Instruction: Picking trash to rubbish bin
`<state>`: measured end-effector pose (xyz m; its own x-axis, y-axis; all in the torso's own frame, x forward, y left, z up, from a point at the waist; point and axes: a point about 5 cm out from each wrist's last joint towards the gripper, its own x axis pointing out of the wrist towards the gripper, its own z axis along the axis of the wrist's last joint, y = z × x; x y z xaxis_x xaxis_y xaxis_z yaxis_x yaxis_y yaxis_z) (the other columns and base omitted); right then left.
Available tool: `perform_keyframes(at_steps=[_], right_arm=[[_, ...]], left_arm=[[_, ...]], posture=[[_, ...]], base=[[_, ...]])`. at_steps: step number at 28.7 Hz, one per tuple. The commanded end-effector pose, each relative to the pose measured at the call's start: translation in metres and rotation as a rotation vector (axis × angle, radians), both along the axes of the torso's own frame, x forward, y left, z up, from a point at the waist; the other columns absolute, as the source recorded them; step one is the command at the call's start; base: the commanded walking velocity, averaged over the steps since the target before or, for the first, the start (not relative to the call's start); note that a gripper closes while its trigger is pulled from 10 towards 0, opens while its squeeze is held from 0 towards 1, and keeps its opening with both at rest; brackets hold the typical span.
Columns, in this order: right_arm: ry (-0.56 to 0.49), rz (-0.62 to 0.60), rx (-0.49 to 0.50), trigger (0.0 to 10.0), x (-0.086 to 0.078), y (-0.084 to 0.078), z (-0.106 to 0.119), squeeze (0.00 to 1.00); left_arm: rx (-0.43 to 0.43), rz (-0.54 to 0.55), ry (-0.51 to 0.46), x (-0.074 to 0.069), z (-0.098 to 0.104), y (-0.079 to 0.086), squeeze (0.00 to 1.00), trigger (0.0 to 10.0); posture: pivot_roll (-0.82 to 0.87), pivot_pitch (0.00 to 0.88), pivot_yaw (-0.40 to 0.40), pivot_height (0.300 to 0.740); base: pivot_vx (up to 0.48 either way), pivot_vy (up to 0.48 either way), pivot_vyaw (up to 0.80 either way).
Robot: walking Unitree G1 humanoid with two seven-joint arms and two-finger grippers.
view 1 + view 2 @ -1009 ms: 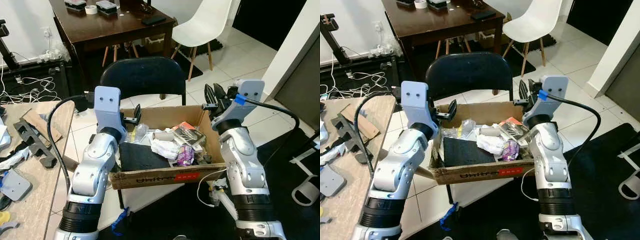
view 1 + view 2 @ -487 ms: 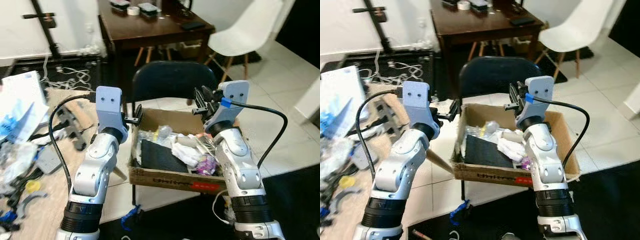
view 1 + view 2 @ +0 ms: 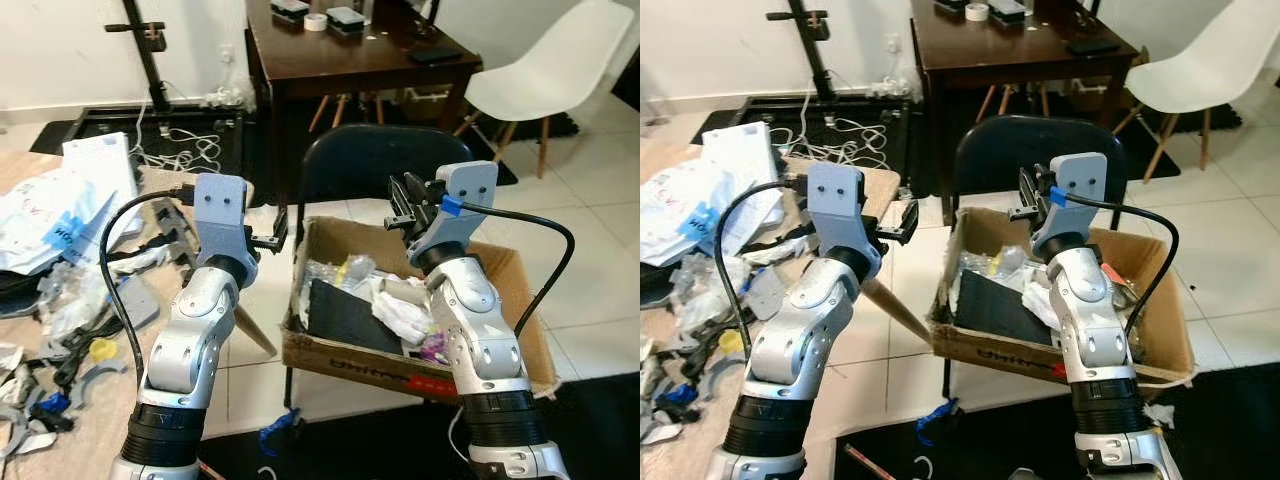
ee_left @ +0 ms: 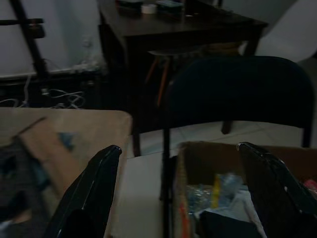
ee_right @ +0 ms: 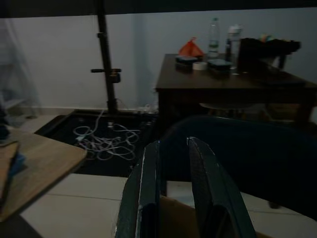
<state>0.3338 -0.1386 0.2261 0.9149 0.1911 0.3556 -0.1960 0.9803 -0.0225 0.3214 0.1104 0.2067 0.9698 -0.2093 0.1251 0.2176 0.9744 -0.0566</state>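
Observation:
A cardboard box (image 3: 340,362) rests on a black chair (image 3: 370,165) and holds trash: crumpled white paper (image 3: 400,312), a flat black piece (image 3: 345,315), a clear bottle (image 3: 345,270) and a purple wrapper (image 3: 432,350). My left gripper (image 3: 275,232) hovers open just beyond the box's left rim, its fingers (image 4: 94,188) wide apart with nothing between them. My right gripper (image 3: 405,200) is raised over the box's far edge, its fingers (image 5: 148,193) close together and holding nothing. More litter, including white plastic bags (image 3: 60,200), lies on the wooden table (image 3: 120,420) to my left.
Behind the chair stand a dark wooden table (image 3: 350,50) and a white chair (image 3: 540,80). Cables (image 3: 190,150) and a black stand (image 3: 150,50) are on the floor at the back left. A blue scrap (image 3: 275,432) lies under the box.
The camera has swung left, so the box sits further right in the picture and the littered wooden table has come into view. Both arms keep the same raised pose.

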Motion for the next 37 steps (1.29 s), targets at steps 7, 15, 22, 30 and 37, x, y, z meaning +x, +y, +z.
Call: perform_keyframes(at_steps=[7, 15, 22, 30, 37], right_arm=[[0.009, -0.002, -0.008, 10.0, -0.0023, 0.0010, -0.0019, 0.00], [0.015, -0.004, -0.003, 10.0, -0.0027, 0.0018, -0.0032, 0.00], [0.018, -0.009, 0.001, 10.0, -0.0035, 0.0003, -0.0039, 0.00], [0.020, -0.007, 0.006, 10.0, -0.0035, 0.0006, -0.0041, 0.00], [0.023, -0.008, 0.018, 10.0, -0.0037, 0.0003, -0.0049, 0.00]], left_arm=[[-0.001, -0.009, 0.026, -0.0012, -0.0072, -0.0003, 0.00, 10.0], [0.005, -0.012, 0.029, -0.0017, -0.0076, 0.0008, 0.00, 10.0], [0.007, -0.019, 0.030, -0.0018, -0.0076, -0.0007, 0.00, 10.0], [0.008, -0.020, 0.029, -0.0019, -0.0074, -0.0002, 0.00, 10.0], [0.010, -0.024, 0.030, -0.0015, -0.0070, -0.0004, 0.00, 10.0]], posture=[[0.01, 0.096, -0.006, 0.740], [0.02, 0.103, -0.004, 0.740], [0.02, 0.105, 0.000, 0.740], [0.02, 0.106, 0.000, 0.740], [0.02, 0.107, 0.001, 0.740]], base=[[0.000, 0.000, 0.80], [0.000, 0.000, 0.80], [0.000, 0.000, 0.80], [0.000, 0.000, 0.80], [0.000, 0.000, 0.73]])
